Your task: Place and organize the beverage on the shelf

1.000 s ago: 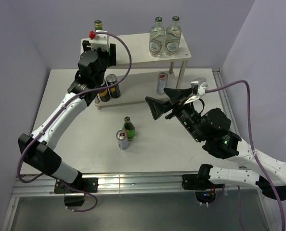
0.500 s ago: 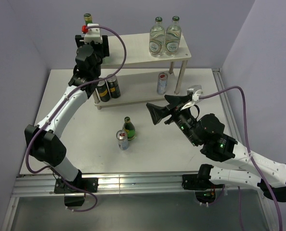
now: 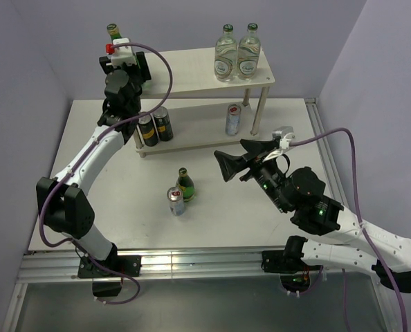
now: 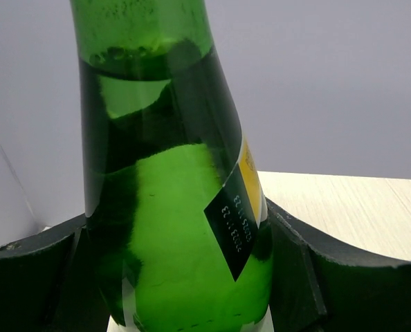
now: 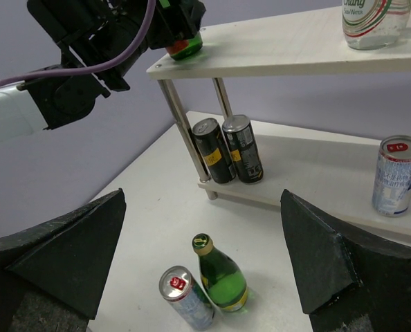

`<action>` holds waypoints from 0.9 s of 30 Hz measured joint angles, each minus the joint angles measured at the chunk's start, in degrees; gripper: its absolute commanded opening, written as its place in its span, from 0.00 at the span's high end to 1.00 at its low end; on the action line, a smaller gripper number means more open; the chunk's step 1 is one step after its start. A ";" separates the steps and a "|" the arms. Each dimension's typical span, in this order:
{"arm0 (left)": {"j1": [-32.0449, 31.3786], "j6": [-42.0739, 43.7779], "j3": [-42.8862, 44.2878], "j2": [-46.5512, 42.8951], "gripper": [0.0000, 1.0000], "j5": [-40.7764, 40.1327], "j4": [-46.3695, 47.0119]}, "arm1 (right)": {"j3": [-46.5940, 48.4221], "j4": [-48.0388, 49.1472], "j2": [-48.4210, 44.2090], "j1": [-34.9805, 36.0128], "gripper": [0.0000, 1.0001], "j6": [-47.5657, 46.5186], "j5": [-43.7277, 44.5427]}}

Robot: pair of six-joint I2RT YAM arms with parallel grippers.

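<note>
My left gripper is shut on a green glass bottle with a yellow label, at the far left end of the shelf's top board. The bottle's base is at the board's corner; I cannot tell if it touches. Two clear bottles stand at the top board's right end. One silver can stands on the lower board. A second green bottle and a silver can stand together on the table. My right gripper is open and empty, above the table to their right.
Two dark cans stand on the lower board's left end, next to the front left leg. The white table is walled at the back and sides. The left arm's cable arcs over the top board.
My left gripper has carried the green bottle leftward and back along the top board to its left corner. My right gripper has shifted slightly, still open.
</note>
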 measured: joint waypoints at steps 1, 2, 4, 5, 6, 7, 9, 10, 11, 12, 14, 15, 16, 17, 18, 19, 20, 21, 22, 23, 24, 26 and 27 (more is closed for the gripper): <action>0.11 -0.52 0.00 0.00 0.94 -0.02 0.00 | -0.02 -0.02 -0.13 0.02 0.00 0.02 0.07; 0.17 -1.01 0.00 0.04 0.85 -0.02 0.07 | -0.02 -0.02 -0.31 0.02 0.00 0.02 0.13; 0.26 -1.53 0.00 0.20 0.74 0.02 0.37 | -0.02 -0.02 -0.59 0.02 0.00 0.11 0.17; 0.28 -1.62 0.00 0.33 0.61 0.04 0.66 | -0.02 -0.07 -0.72 0.00 0.00 0.13 0.22; 0.33 -1.64 0.00 0.46 0.56 0.13 0.96 | -0.02 -0.07 -0.87 0.00 0.00 0.15 0.26; 0.37 -1.73 0.00 0.59 0.51 0.28 1.18 | -0.02 -0.09 -1.01 0.00 0.00 0.17 0.31; 0.44 -1.77 0.00 0.72 0.39 0.92 1.40 | -0.13 -0.11 -1.36 0.00 0.00 0.20 0.39; 0.44 -1.77 0.02 0.79 0.37 1.25 1.40 | -0.26 -0.07 -1.55 0.00 0.00 0.22 0.39; 0.46 -1.77 0.04 0.85 0.32 1.53 1.40 | -0.50 -0.04 -1.84 0.00 0.00 0.28 0.44; 0.46 -1.77 0.15 0.96 0.29 1.77 1.38 | -0.72 -0.07 -2.03 0.00 0.00 0.37 0.46; 0.46 -1.77 0.52 1.38 0.24 2.64 1.38 | -0.94 -0.20 -2.27 0.00 0.00 0.50 0.57; 0.46 -1.75 0.83 1.60 0.22 3.10 1.33 | -0.94 -0.22 -2.27 0.00 0.00 0.57 0.61; 0.46 -1.84 1.07 1.77 0.21 3.61 1.11 | -0.96 -0.22 -2.32 -0.02 0.00 0.59 0.68; 0.46 -1.97 1.22 1.90 0.20 4.15 0.79 | -0.96 -0.22 -2.34 -0.04 0.00 0.61 0.70; 0.44 -1.99 1.44 2.14 0.19 4.55 0.22 | -1.20 -0.15 -2.56 -0.04 0.00 0.61 0.81; 0.44 -1.99 1.84 2.54 0.18 5.01 -0.24 | -1.46 -0.17 -2.80 -0.09 0.00 0.61 0.83; 0.42 -1.99 2.12 2.89 0.17 5.35 -0.61 | -1.66 -0.24 -3.04 -0.09 0.00 0.63 0.87; 0.37 -1.84 2.47 3.39 0.16 5.66 -1.03 | -1.88 -0.24 -3.28 -0.09 0.00 0.63 1.03; 0.24 -1.57 2.82 3.91 0.16 5.75 -1.53 | -1.95 -0.42 -3.45 -0.09 0.00 0.63 1.16; 0.20 -1.36 3.06 4.37 0.16 5.79 -1.86 | -1.95 -0.42 -3.56 -0.09 0.00 0.63 1.27; 0.09 -1.20 3.21 4.90 0.15 5.77 -2.29 | -1.95 -0.42 -3.72 -0.09 0.00 0.66 1.29; -0.11 -0.87 3.19 5.51 0.07 5.77 -3.26 | -1.97 -0.42 -4.00 -0.09 0.00 0.70 1.42; -0.24 -0.68 3.13 5.66 0.06 5.70 -3.52 | -2.01 -0.39 -4.15 -0.09 0.00 0.81 1.46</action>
